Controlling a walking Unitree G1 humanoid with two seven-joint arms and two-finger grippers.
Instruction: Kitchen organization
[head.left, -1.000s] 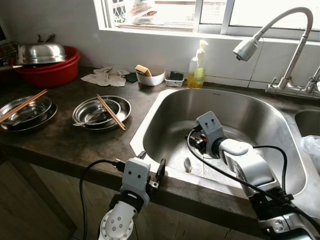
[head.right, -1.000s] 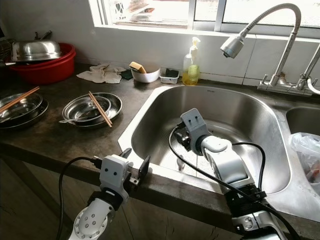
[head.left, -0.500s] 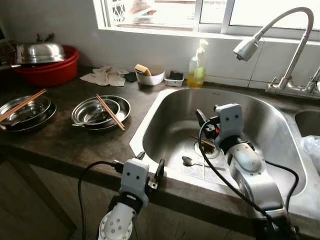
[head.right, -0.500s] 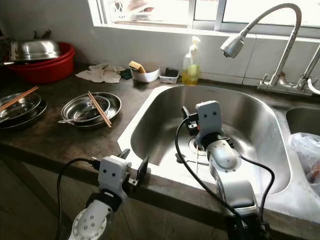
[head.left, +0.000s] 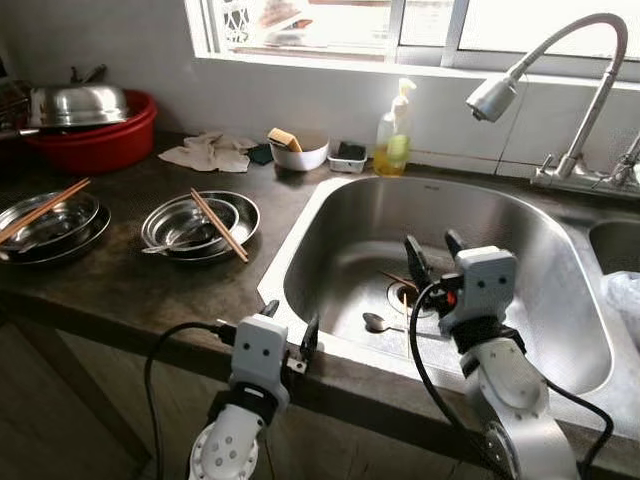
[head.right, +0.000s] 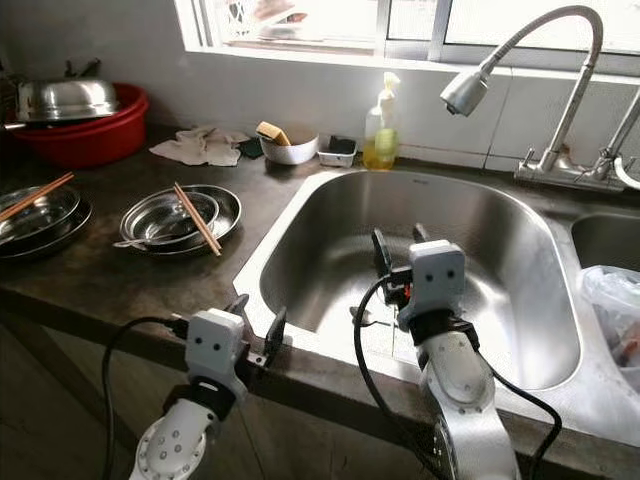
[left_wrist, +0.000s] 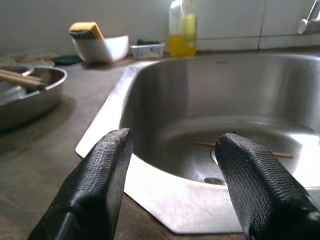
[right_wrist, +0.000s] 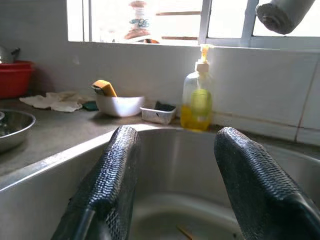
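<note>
Spoon (head.left: 379, 323), small and shiny metal, lies on the floor of the rounded stainless steel sink (head.left: 520, 235), near the round drain (head.left: 404, 294); thin wooden chopsticks (head.left: 396, 279) lie across the drain area just beside it. Right gripper (head.left: 432, 255) is raised above the sink floor over the drain, its two long black textured fingers (right_wrist: 115, 175) spread apart, nothing between them. Left gripper (head.left: 288, 321) sits at the front edge of the dark mottled tabletop (head.left: 130, 285), by the sink's front left corner, fingers (left_wrist: 97, 185) also apart and empty. On the tabletop left of the sink: nested shallow round steel dishes (head.left: 200, 225) with a pair of wooden chopsticks (head.left: 219, 225) laid across the rim, and further left another steel dish stack (head.left: 50, 225) with chopsticks (head.left: 45, 210) on top. Red plastic basin (head.left: 100, 140) at the back left holds a domed steel lid (head.left: 78, 103). Along the back wall: crumpled pale cloth (head.left: 212, 153), white bowl (head.left: 300, 155) with a yellow sponge (head.left: 286, 139), small clear tray (head.left: 350, 157), clear pump bottle (head.left: 394, 135) with yellow liquid. Curved grey hose faucet (head.left: 560, 70) with spray head arches over the sink from the right. Crinkled clear plastic bag (head.right: 612, 300) sits at the far right.
</note>
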